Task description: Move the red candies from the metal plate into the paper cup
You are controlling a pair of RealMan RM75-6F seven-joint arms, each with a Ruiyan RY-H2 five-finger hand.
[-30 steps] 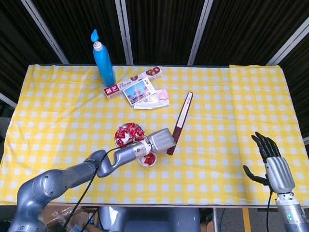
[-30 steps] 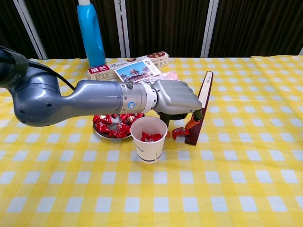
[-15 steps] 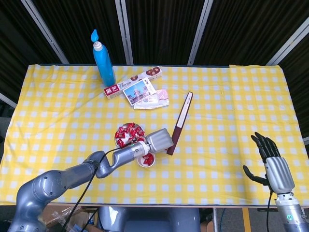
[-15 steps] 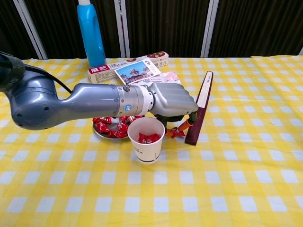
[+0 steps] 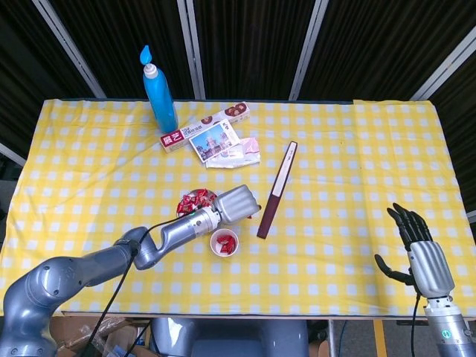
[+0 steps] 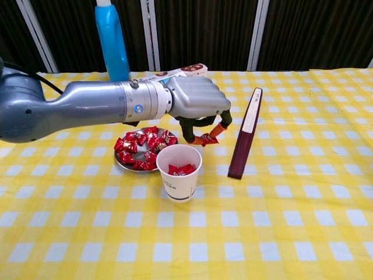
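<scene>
The metal plate (image 6: 120,163) (image 5: 179,213) holds several red candies (image 6: 140,146) (image 5: 195,202). Just in front of it stands the white paper cup (image 6: 179,178) (image 5: 216,248), with red candies (image 6: 179,170) (image 5: 226,239) inside. My left hand (image 6: 195,102) (image 5: 236,204) hovers behind and above the cup, to the plate's right. Its curled fingers pinch one red candy (image 6: 208,139) at the tips. My right hand (image 5: 416,249) is open near the table's front right corner, holding nothing.
A long dark flat bar (image 6: 245,133) (image 5: 277,190) lies right of the cup. At the back are a blue bottle (image 6: 112,41) (image 5: 158,89), a long snack box (image 5: 205,126), a postcard (image 5: 214,140) and a pale packet (image 5: 242,153).
My left hand has risen off the table beside the dark bar and drawn back to the left, lifting the stray red candy from the cloth. The right hand has not moved.
</scene>
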